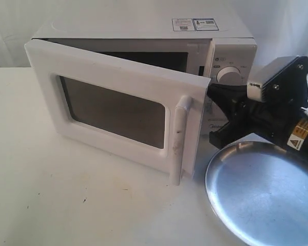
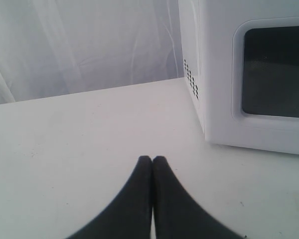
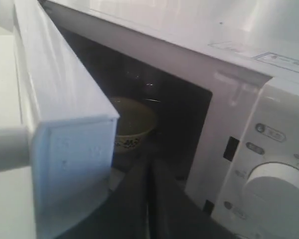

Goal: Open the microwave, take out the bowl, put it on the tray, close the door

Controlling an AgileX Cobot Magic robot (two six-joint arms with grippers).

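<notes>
The white microwave (image 1: 231, 56) stands at the back with its door (image 1: 113, 110) swung partly open; the vertical bar handle (image 1: 179, 138) faces forward. Through the gap, the cream bowl (image 3: 133, 122) sits inside the dark cavity. My right gripper (image 3: 149, 157) is shut and empty, its tips pointing into the gap between the door's free edge (image 3: 72, 149) and the cavity, still outside the microwave. The silver tray (image 1: 262, 197) lies at the front right, below the right arm's black body (image 1: 251, 113). My left gripper (image 2: 152, 160) is shut on nothing, well above the table, apart from the door (image 2: 274, 74).
The control panel with a round dial (image 3: 279, 191) stands right beside my right gripper. A white curtain (image 2: 79, 45) hangs behind the table. White tabletop (image 1: 66, 195) stretches in front of and left of the microwave. The open door stands between the two arms.
</notes>
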